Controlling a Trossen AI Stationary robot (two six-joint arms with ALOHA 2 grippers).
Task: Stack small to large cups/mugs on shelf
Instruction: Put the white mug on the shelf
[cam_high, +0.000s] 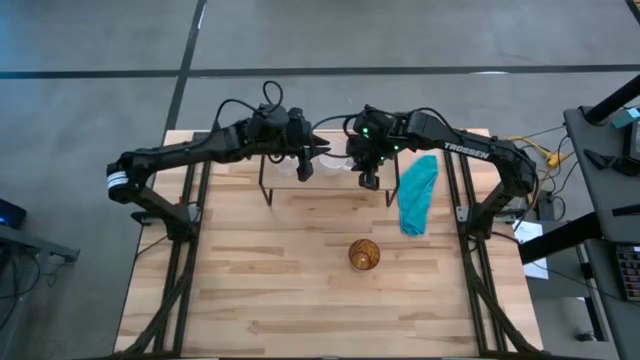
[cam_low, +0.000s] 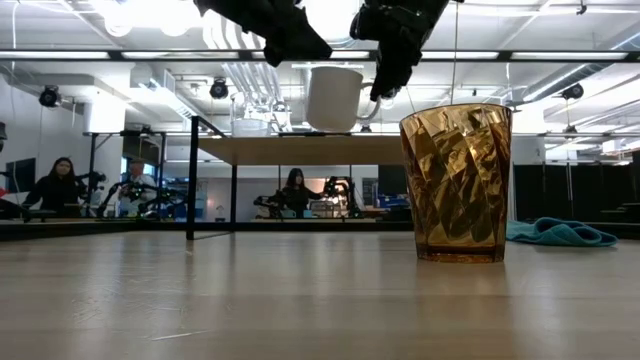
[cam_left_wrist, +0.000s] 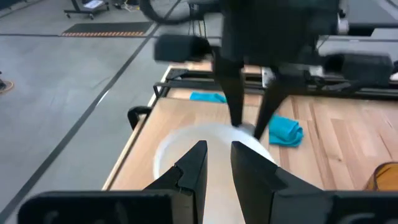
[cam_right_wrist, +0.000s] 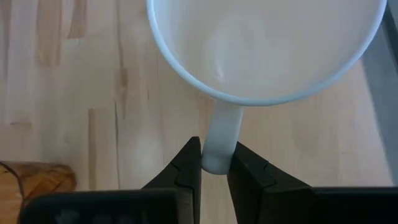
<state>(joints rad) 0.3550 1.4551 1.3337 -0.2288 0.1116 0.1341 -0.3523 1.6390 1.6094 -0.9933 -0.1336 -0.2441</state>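
Observation:
The white handled mug (cam_low: 335, 98) is upright over the light-wood shelf (cam_low: 300, 150) at the table's far edge. I cannot tell whether its base rests on the plank. My right gripper (cam_high: 368, 172) is shut on the mug's handle. My left gripper (cam_high: 305, 165) hovers just left of the mug and above its rim (cam_left_wrist: 180, 140), fingers a narrow gap apart, touching nothing I can see. The amber tumbler (cam_high: 363, 255) stands upright on the tabletop, near the middle. A small clear cup (cam_low: 250, 127) seems to sit on the shelf left of the mug. My right gripper pinches the mug's handle (cam_right_wrist: 217, 146) between its two fingers, at the handle's outer bend. The fingers come from above, pointing down, on the mug's right side. The mug stays upright, mouth up, at shelf height.
A teal cloth (cam_high: 418, 195) lies on the table by the shelf's right end. The shelf's thin black legs (cam_high: 266, 190) stand on the tabletop. Bare wood spreads across the near half of the table around the tumbler. People sit in the room beyond.

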